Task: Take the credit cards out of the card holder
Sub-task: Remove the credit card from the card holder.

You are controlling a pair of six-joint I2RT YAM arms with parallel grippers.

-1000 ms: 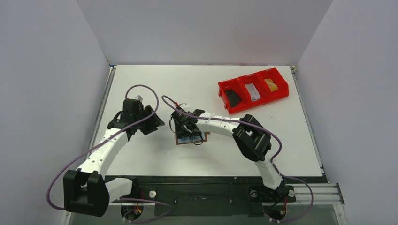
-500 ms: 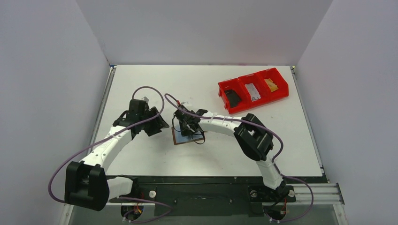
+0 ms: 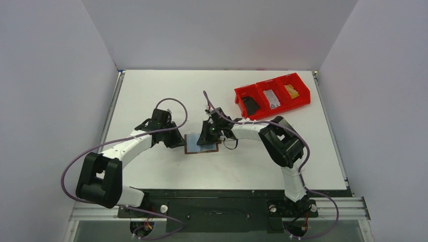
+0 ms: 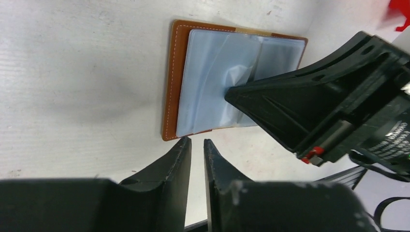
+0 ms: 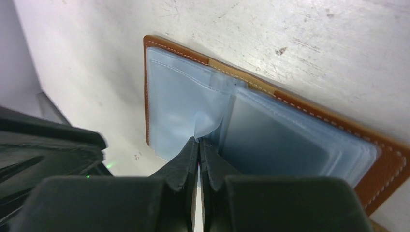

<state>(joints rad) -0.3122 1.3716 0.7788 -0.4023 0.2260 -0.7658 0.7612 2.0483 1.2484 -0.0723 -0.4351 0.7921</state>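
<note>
Leather card holder [image 3: 194,144], sleeve [image 5: 209,124] pinched wrist-view only

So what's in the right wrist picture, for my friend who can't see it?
The right gripper, shut, pinches a curled pale-blue plastic pocket of the open brown card holder. The holder lies flat on a scuffed white table.

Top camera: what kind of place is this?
It looks like a robot testing booth, probably in a lab. Plain walls box in a white table, a left arm and a right arm are bolted at its near edge, and a red bin sits on it.
</note>
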